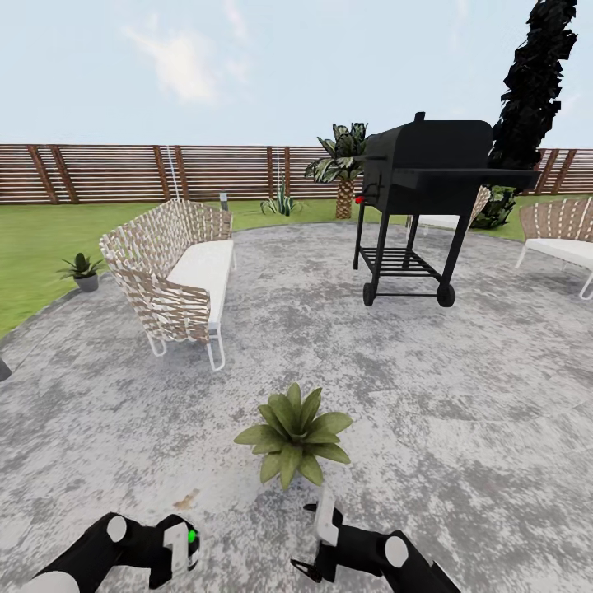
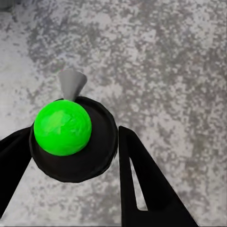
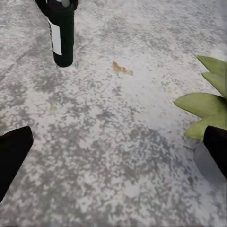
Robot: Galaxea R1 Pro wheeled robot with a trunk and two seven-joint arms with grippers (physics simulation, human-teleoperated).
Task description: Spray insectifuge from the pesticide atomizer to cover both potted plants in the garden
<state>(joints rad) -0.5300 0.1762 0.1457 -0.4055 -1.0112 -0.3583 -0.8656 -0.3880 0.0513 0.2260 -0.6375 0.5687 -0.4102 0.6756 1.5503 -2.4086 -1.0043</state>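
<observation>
A dark green-black spray bottle with a pale label, the pesticide atomizer (image 3: 62, 32), is being gripped by the left gripper (image 1: 183, 545) low at the near edge of the head view, above the round grey stone patio (image 1: 461, 395). In the left wrist view the bottle's top is being seen from above as a bright green cap (image 2: 62, 126) on a dark round body, with a small grey nozzle (image 2: 72, 84) at its edge, and it is being pressed between the two black fingers (image 2: 146, 184) closed against its sides. The right gripper (image 1: 317, 539) is being held just beside the left one, its black fingertips (image 3: 13, 150) spread wide apart with nothing between them. In the right wrist view the bottle is being shown hanging clear of the paving, near a small brown mark (image 3: 121, 69) on the stone. A low potted plant with broad pointed green leaves (image 1: 294, 435) is standing on the patio just ahead of the two grippers. A second potted plant in a small grey pot (image 1: 83, 272) is standing well apart, at the patio's left edge by the green lawn (image 1: 41, 239). A woven sofa with a white cushion (image 1: 177, 272) and a black wheeled barbecue grill (image 1: 424, 198) are standing farther off, before the brown slatted wooden fence (image 1: 107, 173).
</observation>
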